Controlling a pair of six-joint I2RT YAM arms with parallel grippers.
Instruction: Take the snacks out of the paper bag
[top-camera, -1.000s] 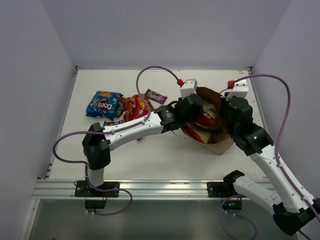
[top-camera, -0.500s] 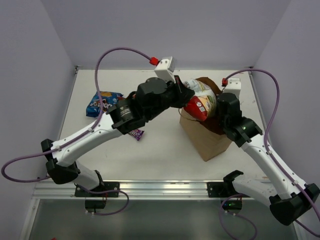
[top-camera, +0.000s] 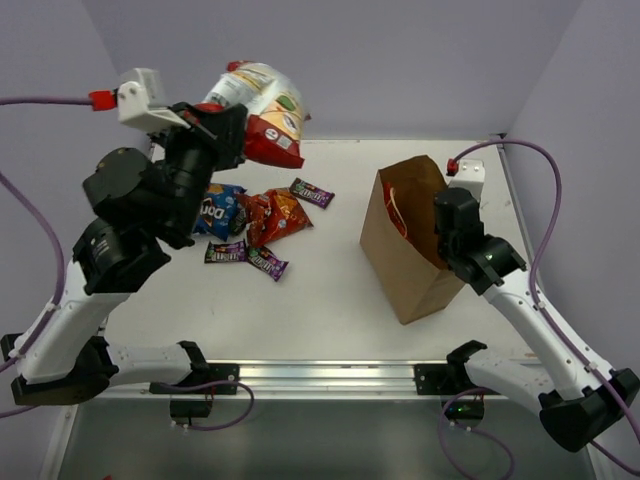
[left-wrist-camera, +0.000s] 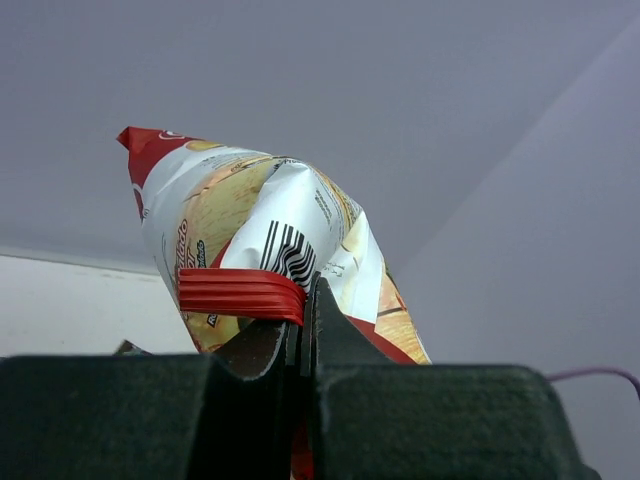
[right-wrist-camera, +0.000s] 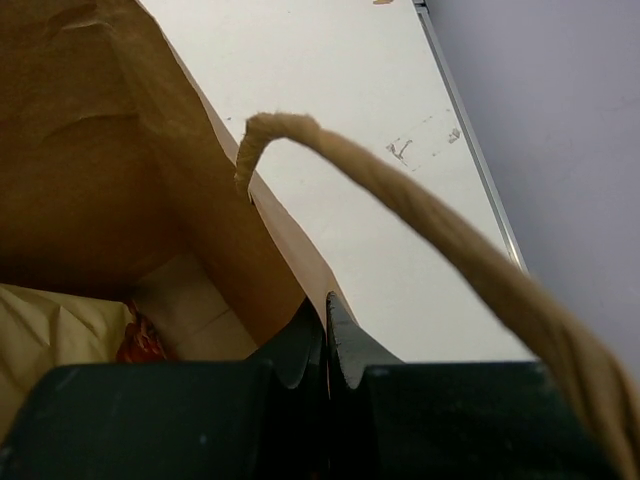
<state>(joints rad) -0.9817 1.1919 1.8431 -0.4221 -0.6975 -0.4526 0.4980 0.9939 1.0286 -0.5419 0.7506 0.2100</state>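
Observation:
My left gripper (top-camera: 225, 118) is raised high at the far left and is shut on the white-and-red chip bag (top-camera: 262, 110), pinching its crimped edge (left-wrist-camera: 240, 295). The brown paper bag (top-camera: 405, 245) stands upright at the right. My right gripper (top-camera: 447, 235) is shut on the paper bag's rim (right-wrist-camera: 290, 262), with a twisted handle (right-wrist-camera: 420, 215) arching over it. Inside the bag a cream-and-orange packet (right-wrist-camera: 60, 335) shows. On the table lie the blue Doritos bag (top-camera: 215, 213), the red-orange chip bag (top-camera: 275, 215) and purple candy bars (top-camera: 312, 192).
Two of the purple candy bars (top-camera: 247, 256) lie near the table (top-camera: 320, 300) middle left. Lilac walls close in the table on three sides. A metal rail (top-camera: 300, 375) runs along the near edge.
My left gripper has pulled the white-and-red chip bag out of the paper bag and swung it up and far left. The paper bag now stands upright, still held by my right gripper.

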